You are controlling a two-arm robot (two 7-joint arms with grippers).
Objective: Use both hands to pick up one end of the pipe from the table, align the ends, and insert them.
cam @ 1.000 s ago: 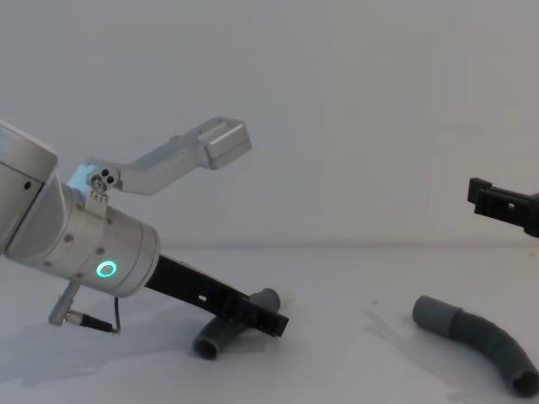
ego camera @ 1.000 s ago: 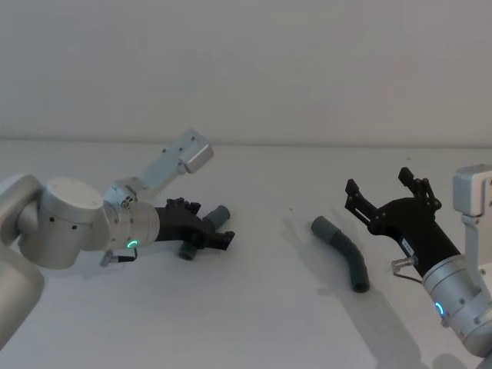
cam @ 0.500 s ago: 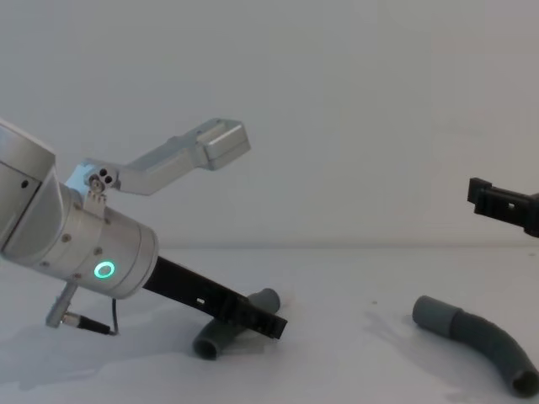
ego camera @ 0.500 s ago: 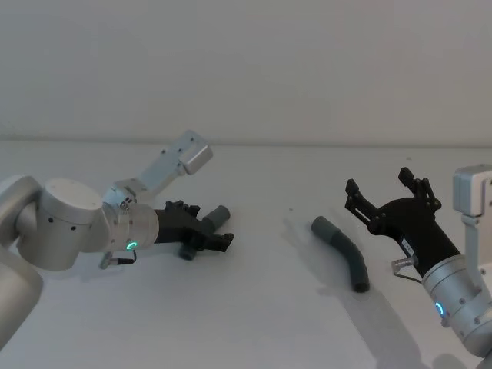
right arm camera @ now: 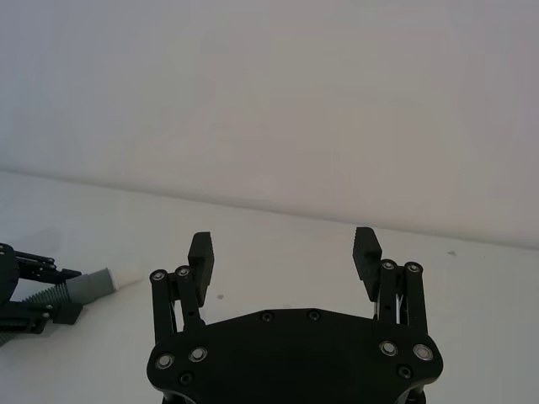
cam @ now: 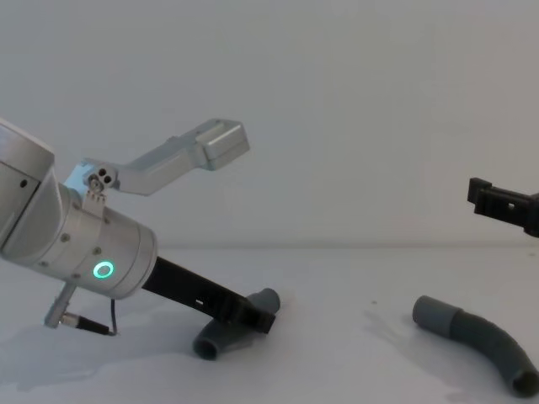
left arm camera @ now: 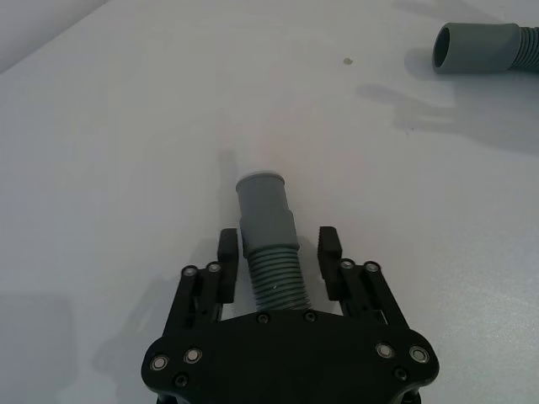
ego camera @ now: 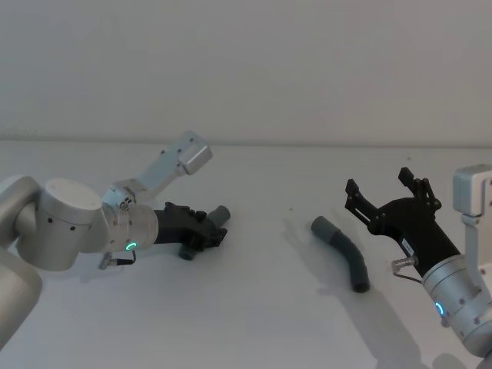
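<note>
Left gripper [left arm camera: 278, 244] straddles the short piece [left arm camera: 268, 220] on the table [ego camera: 254, 307].
Fingers [left arm camera: 328, 248] flank its ribs [left arm camera: 274, 278] behind the cuff [left arm camera: 261, 194], apparently not pinching yet; right gripper [ego camera: 380, 188] hangs spread wide near the long piece [ego camera: 344, 257]. Light, bendy hose: grab beside the stiff cuffs.

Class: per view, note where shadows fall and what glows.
Head view: shadow on the table beside the long piece. Chest view: green ring light glows on the left arm. Left wrist view: pale shadow beside the short piece, left gripper around it.
</note>
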